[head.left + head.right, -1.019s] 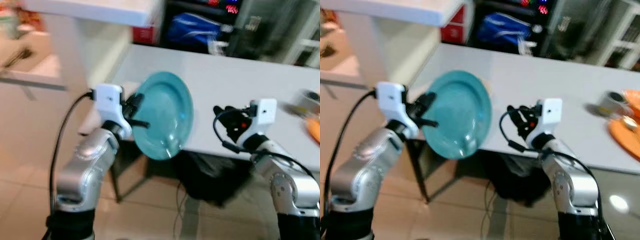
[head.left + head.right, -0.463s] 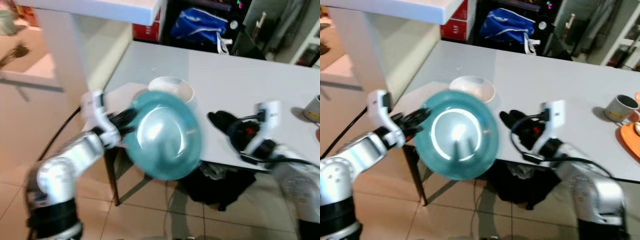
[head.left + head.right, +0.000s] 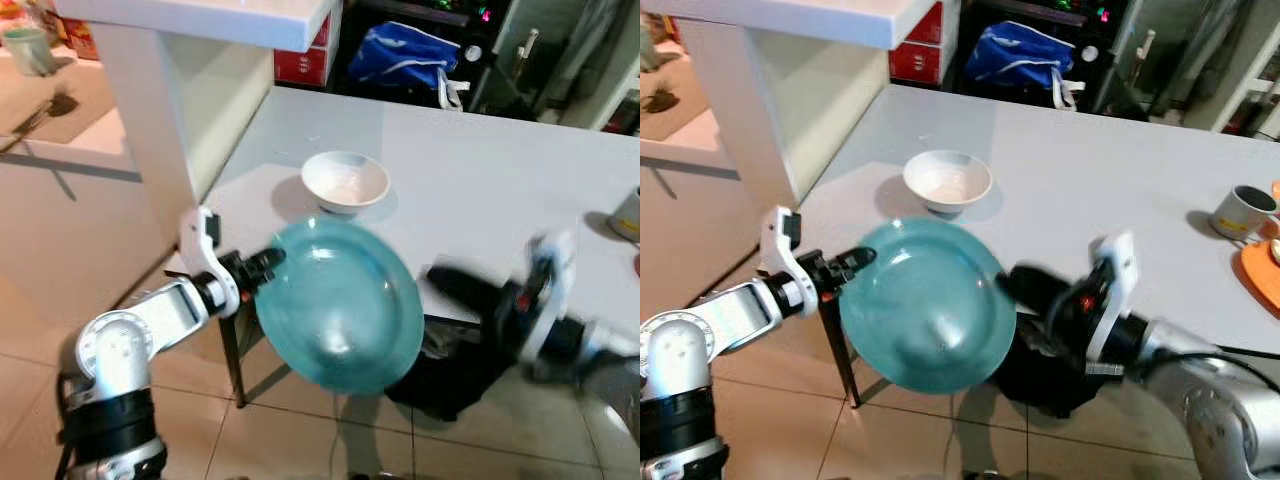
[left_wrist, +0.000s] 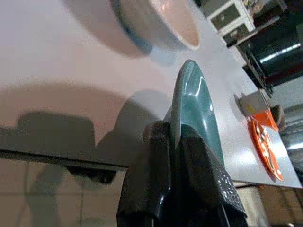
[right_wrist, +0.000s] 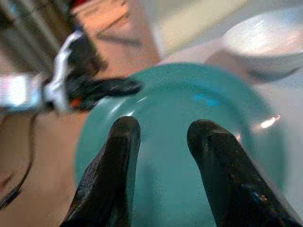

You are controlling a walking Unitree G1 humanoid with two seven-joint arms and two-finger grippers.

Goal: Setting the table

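One teal plate [image 3: 340, 305] sits clamped by its rim in your left gripper [image 3: 262, 268] at the desk [image 3: 480, 170] edge. Your right gripper [image 5: 163, 137], fingers apart, faces the plate; a white bowl [image 3: 345, 181] rests beyond.

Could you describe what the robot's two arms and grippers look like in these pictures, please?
Both arms are silver metal with rounded joints, going black at the shoulder end. Each wrist carries a white block-shaped housing. The left gripper has two long black fingers with finely textured pads. The right gripper is also black, with smooth, rounded fingers and a small red spot near its base; it is motion-blurred.
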